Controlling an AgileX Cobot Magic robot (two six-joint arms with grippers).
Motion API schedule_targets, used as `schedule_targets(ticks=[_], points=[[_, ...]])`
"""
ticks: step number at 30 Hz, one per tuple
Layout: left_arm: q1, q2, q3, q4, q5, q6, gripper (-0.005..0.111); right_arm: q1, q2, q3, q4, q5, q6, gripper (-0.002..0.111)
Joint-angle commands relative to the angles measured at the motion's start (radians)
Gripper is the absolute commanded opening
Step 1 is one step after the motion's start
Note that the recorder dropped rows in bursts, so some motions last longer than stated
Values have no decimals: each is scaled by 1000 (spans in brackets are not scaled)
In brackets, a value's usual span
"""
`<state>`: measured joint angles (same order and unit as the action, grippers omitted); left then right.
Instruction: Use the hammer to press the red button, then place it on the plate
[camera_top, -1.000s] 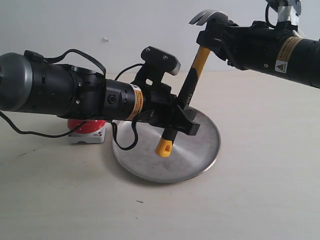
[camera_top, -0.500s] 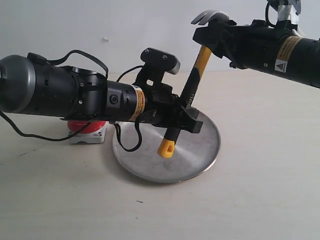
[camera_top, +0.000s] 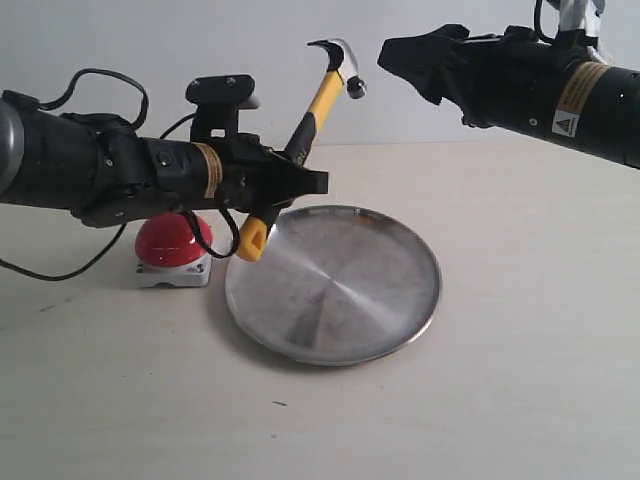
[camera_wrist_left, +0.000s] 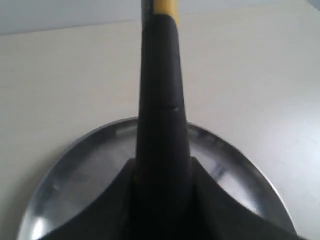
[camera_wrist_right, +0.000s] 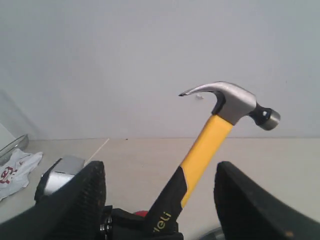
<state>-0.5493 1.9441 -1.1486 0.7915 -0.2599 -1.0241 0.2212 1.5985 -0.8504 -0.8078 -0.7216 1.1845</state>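
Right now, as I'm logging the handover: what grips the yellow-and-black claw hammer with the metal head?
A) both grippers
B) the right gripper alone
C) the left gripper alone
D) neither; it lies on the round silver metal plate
C: the left gripper clamps the black lower handle of the yellow-and-black claw hammer, while the right gripper stands open, apart from the hammer's head.
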Motion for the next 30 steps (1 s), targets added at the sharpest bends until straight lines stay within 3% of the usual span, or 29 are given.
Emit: schedule_targets(ticks=[1,3,6,17,19,24,30], points=[[15,-90,-15,-11,62,92,0,0,-7,-6,-3,-12,-14,61],[15,-139,-8,-9,167,146,0,0,-7,-17,-13,3,-14,61],[37,-251,79,-7,182,188,0,0,-7,-39,-31,105,-14,61],[264,-563,529,-65,-165,197,0,0,-9,-43,-98,207,-17,57],[274,-598,587,-63,-137,222,0,0,-11,-43,-112,258,-13,47],[274,-655,679,-45,-83,238,0,0,-17,-21,-236,347,14,3],[272,-705,729,-39,-58,238,0,0,-60,95,-243,337,-49,0]])
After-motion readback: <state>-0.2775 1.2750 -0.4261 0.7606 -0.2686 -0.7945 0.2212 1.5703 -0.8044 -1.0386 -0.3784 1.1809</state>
